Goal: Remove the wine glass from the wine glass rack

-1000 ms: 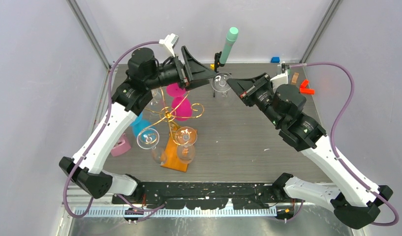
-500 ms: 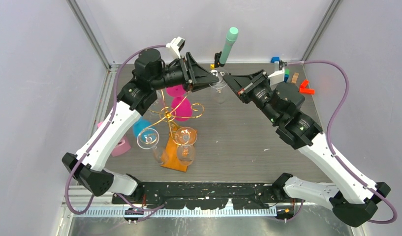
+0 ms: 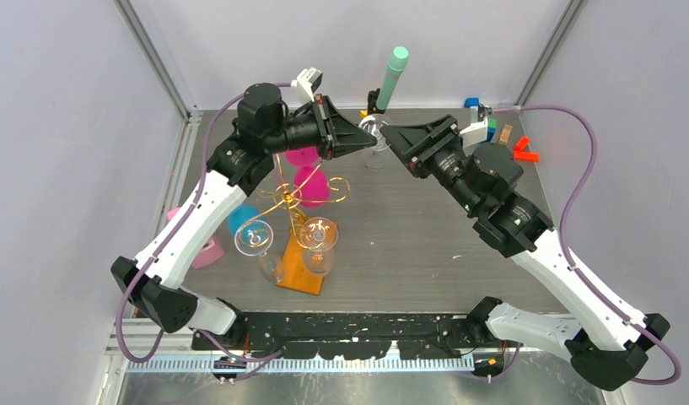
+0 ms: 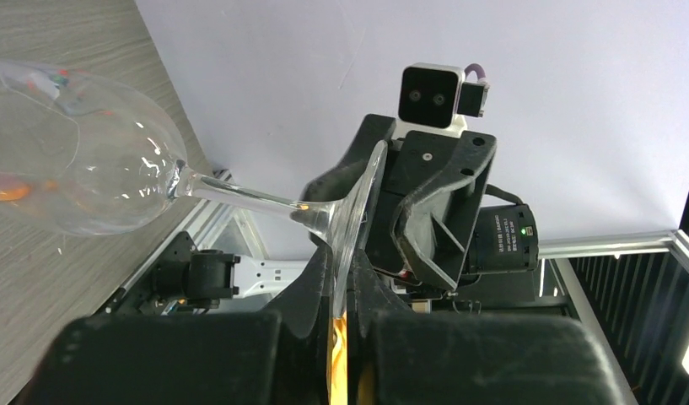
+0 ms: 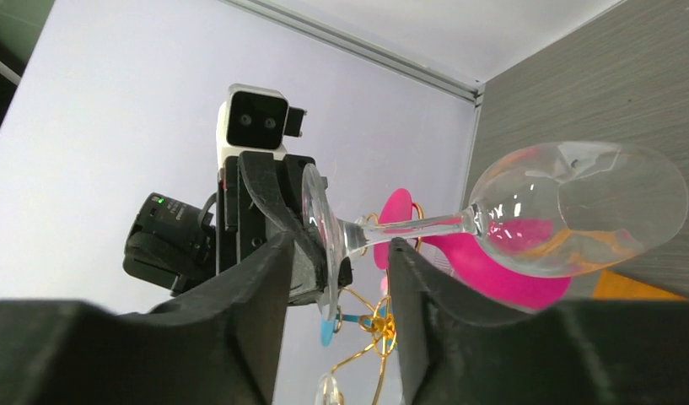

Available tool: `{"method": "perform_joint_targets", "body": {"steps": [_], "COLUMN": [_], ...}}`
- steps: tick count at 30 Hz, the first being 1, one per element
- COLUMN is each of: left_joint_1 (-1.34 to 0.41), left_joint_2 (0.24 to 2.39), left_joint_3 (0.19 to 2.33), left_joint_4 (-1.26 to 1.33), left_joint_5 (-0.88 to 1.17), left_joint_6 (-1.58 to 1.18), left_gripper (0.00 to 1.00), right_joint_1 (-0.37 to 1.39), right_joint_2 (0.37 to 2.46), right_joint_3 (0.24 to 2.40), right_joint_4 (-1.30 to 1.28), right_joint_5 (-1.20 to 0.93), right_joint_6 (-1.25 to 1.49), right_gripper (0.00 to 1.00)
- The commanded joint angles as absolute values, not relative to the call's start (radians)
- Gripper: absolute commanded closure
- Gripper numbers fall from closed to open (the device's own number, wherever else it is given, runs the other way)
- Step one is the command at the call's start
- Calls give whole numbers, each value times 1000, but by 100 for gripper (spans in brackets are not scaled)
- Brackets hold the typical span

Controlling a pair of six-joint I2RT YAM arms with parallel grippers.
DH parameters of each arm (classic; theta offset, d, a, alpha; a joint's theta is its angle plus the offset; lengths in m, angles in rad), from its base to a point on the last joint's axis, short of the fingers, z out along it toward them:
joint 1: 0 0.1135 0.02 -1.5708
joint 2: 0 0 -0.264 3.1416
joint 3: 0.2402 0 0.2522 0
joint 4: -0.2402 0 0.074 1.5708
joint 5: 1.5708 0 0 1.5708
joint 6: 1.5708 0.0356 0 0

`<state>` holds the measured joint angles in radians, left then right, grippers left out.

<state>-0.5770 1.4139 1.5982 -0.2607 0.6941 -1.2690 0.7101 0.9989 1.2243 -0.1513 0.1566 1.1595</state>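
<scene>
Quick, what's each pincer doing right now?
Left pincer: closed, holding the wine glass by its foot.
Right pincer: open around that same foot, not squeezing.

Grey table (image 3: 425, 236): wine glass rack (image 3: 297, 272), pink obj (image 3: 207, 251).

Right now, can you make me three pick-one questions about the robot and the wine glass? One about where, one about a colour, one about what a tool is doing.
1. Where is the held wine glass?
A. Upright on the table.
B. Between the left tool and the right tool.
C. Inside a box.

2. What colour is the flat base of the wine glass rack?
A. Green.
B. Orange.
C. White.

3. What is the left tool doing?
A. Pinching the glass's foot.
B. Standing wide open.
C. Holding a pink cup.

Answers:
1 B, it hangs upside down between them.
2 B, the base under the gold wires is orange.
3 A, it is shut on the foot.
</scene>
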Motion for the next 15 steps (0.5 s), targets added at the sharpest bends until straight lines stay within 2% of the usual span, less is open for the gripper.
{"method": "perform_joint_targets", "body": {"steps": [1,3,7,12,15], "left_joint_1": [-587,-587,-587,-587,-587], "left_joint_2": [1397,1394,1390,1377,1374], "left_joint_3": [1614,1616,1627,1634,1636], "left_joint_4": [-140,-134,-125,-23,57], "left_joint_5": [749,756,766,796,820], "left_joint_6": [-1244,-1245,-1251,-1275,-1272], "left_gripper": [100,100,100,100,100], "right_joint_1": [718,718,718,718,718], "right_joint_2": [946,913,843,783,790], "right_joint_3": [1243,1235,1224,1196,1211], "right_joint_4": [-159,-162,-206,-280,-338], "right_joint_5": [199,236,320,396,392], "right_joint_6": [1140,1117,1060,1074,1135], "right_gripper": [37,30,23,21,24]}}
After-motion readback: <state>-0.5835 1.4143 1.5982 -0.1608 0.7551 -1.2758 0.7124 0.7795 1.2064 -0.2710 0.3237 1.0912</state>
